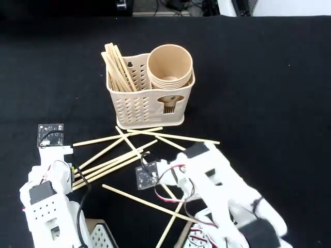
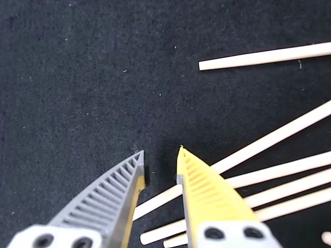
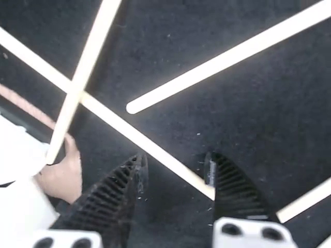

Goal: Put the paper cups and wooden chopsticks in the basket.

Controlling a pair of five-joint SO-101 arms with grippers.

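Observation:
A beige slotted basket (image 1: 147, 106) stands at the back middle of the black table. It holds stacked paper cups (image 1: 169, 64) and a bundle of wooden chopsticks (image 1: 118, 67). Several loose chopsticks (image 1: 116, 157) lie crossed in front of it. My left gripper (image 2: 161, 154) is open low over the cloth at the near ends of a chopstick group (image 2: 269, 178); one stick end (image 2: 155, 202) lies between its grey and yellow fingers. My right gripper (image 3: 174, 161) is open, its black fingers astride a diagonal chopstick (image 3: 129, 132).
The left arm (image 1: 46, 201) fills the front left corner and the right arm (image 1: 227, 199) the front right, with red and black wires (image 1: 170, 178) looping beside it. A white part and a tan shape (image 3: 62, 175) sit close to the right gripper.

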